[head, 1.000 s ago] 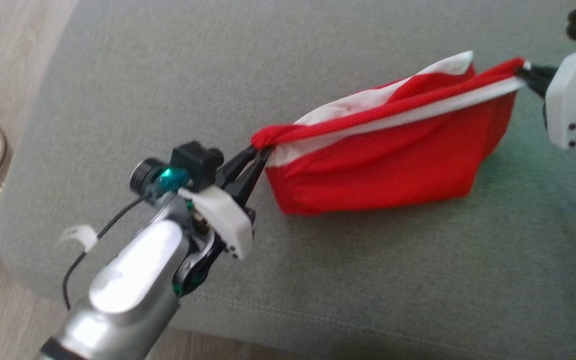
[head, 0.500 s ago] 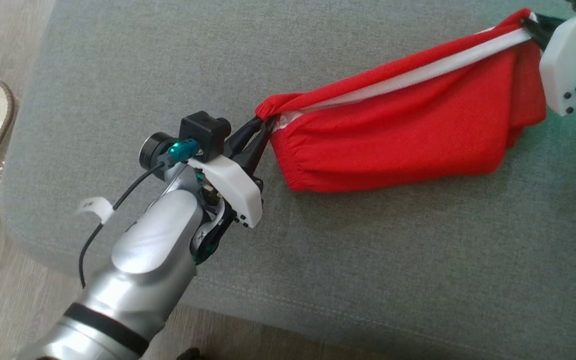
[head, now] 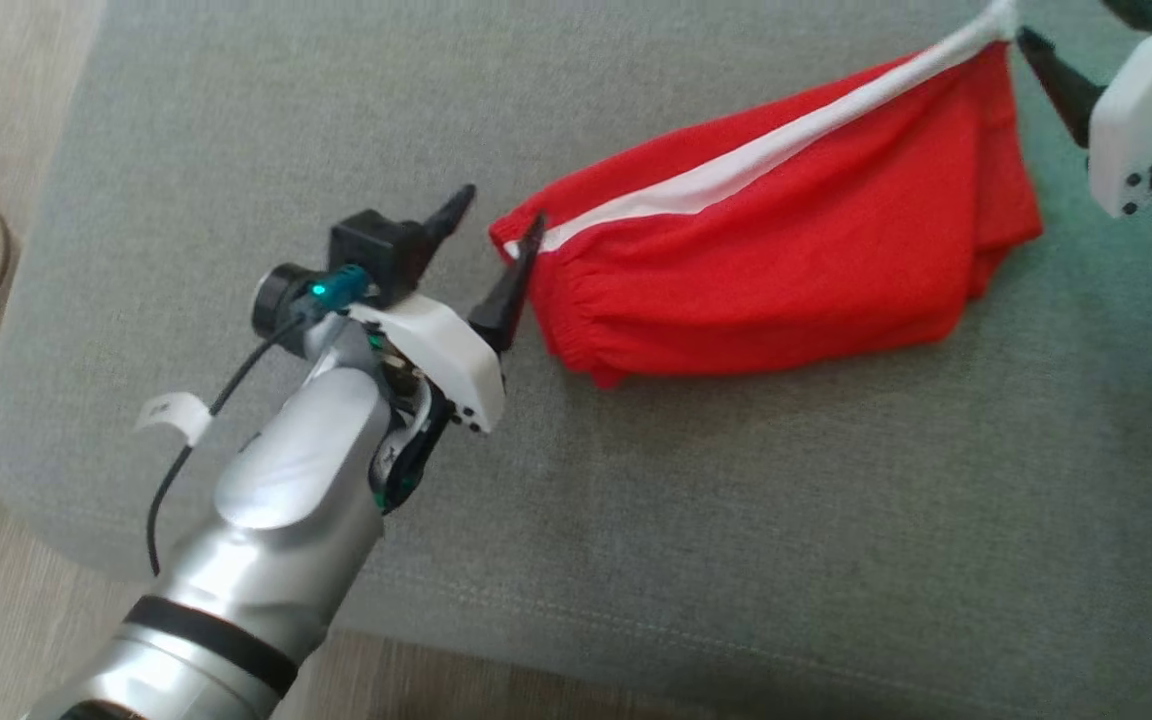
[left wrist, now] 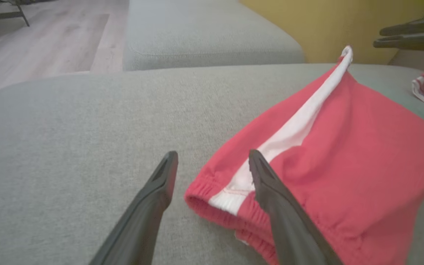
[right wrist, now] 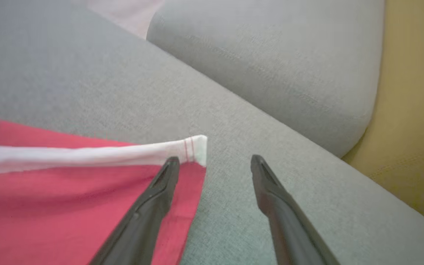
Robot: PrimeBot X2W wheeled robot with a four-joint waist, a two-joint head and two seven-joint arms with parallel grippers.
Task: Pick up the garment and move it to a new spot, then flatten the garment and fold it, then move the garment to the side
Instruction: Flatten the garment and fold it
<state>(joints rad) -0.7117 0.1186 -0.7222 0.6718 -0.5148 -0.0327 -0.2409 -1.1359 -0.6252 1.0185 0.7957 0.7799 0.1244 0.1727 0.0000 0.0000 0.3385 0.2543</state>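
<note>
Grey sofa cushion (head: 736, 520) carries the red garment (head: 786, 270), now lying at 2 o'clock in the head view. Both grippers have just released it: the left gripper (head: 499, 207) stands wide at its 9 o'clock end, the right gripper (right wrist: 215, 159) wide at its 2 o'clock corner. Relocation appears complete; flattening is judged next.

Both grippers open wide, one arm coming in from each side.

The left arm (head: 276, 500), silver with a black band near its lower end, rises from the lower left of the head view and angles up to the right. Its left wrist cover (head: 441, 350) is white and carries a small black camera (head: 381, 250). The left gripper (head: 501, 205) has its two dark fingers (head: 511, 285) spread well apart, clasping nothing. The right gripper (head: 1076, 25) enters at the upper right corner ahead of the white right wrist cover (head: 1136, 110), its fingers pointing up and to the left, likewise parted and clasping nothing.
</note>
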